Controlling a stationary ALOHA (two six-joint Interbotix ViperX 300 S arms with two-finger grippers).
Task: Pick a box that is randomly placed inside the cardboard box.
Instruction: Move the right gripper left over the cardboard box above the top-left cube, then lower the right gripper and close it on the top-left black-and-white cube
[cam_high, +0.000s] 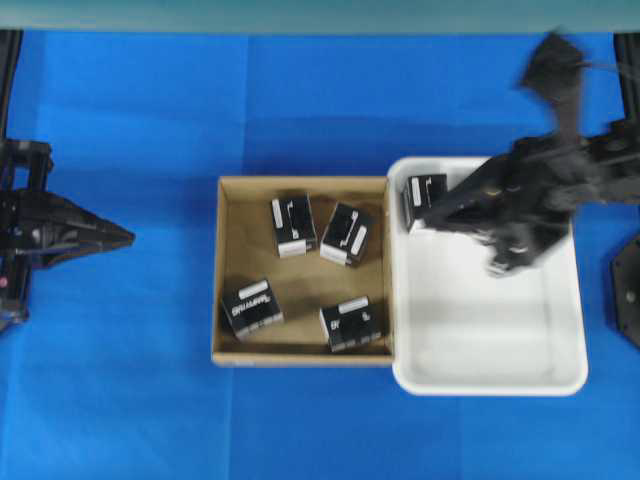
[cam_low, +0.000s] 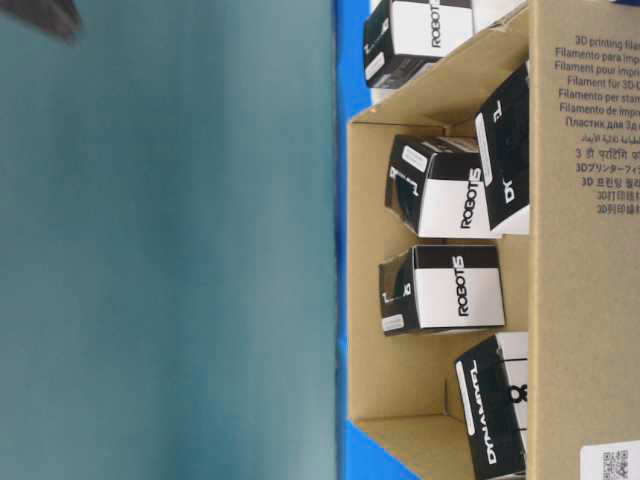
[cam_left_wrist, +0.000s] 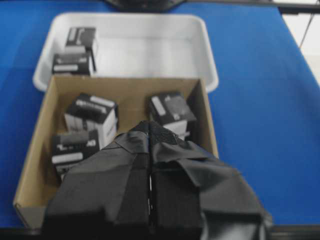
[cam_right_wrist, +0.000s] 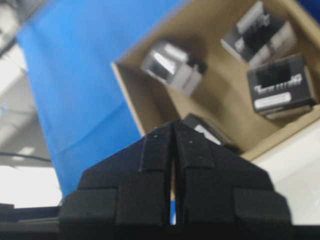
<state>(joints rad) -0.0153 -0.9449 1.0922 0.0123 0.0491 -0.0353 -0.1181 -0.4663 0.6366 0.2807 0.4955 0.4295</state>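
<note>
The cardboard box (cam_high: 216, 270) lies mid-table with several small black boxes in it: two at the back (cam_high: 293, 224) (cam_high: 347, 234), one at the front right (cam_high: 351, 324), and a boldly lettered one (cam_high: 251, 308) at the front left. My right gripper (cam_high: 432, 212) is shut and empty above the tray's back left corner. In the right wrist view its tips (cam_right_wrist: 173, 129) point over the carton's wall and partly hide a box (cam_right_wrist: 212, 134). My left gripper (cam_high: 125, 238) is shut and empty, left of the carton. In the left wrist view it (cam_left_wrist: 150, 131) covers the carton's near part.
A white plastic tray (cam_high: 480, 340) sits against the carton's right wall. It holds a black box (cam_high: 420, 198) in its back left corner, and the left wrist view shows two there (cam_left_wrist: 80, 37) (cam_left_wrist: 72, 62). Blue cloth (cam_high: 150, 380) covers the table.
</note>
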